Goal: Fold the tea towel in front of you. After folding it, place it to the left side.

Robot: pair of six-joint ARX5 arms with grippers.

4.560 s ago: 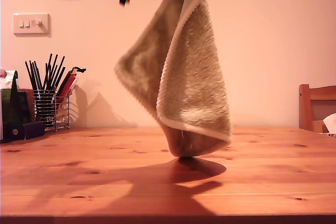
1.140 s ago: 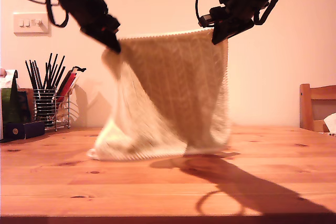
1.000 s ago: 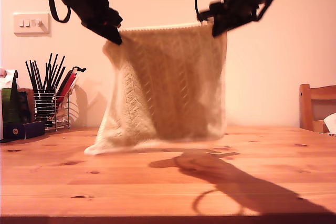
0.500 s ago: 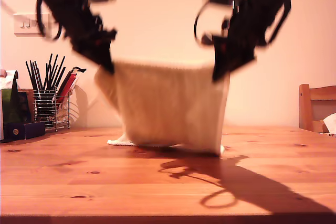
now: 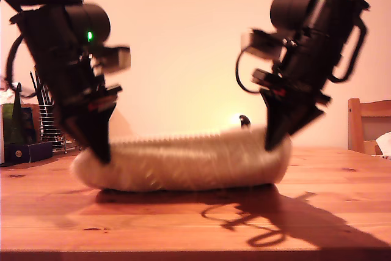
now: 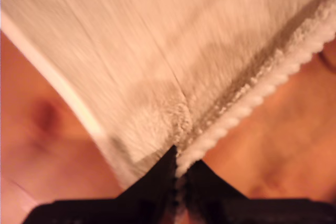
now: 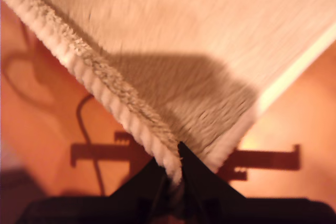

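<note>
Both black grippers are clamped on 1 corner each of the cream-white fluffy terry tea towel (image 5: 183, 163). My first gripper (image 6: 180, 174) has its jaws nearly together, with only the towel's thick corded hem (image 6: 252, 98) pinched between them, and the cloth spreads away from its tips over the orange-brown wooden table (image 5: 183, 230). My second gripper (image 7: 176, 174) is closed just as tightly on another hemmed corner, with the gripper's shadow and a looped cable shadow lying on the table beyond the cloth.

From the exterior view, the towel hangs by its corners between the grippers, sagging low over the table's middle. 2 black arms (image 5: 73, 90) (image 5: 311, 71) reach down to the table, 1 at each end of the towel, with their tips at its upper edge. The wrist views do not settle which arm is which. All pictures are blurred.
</note>
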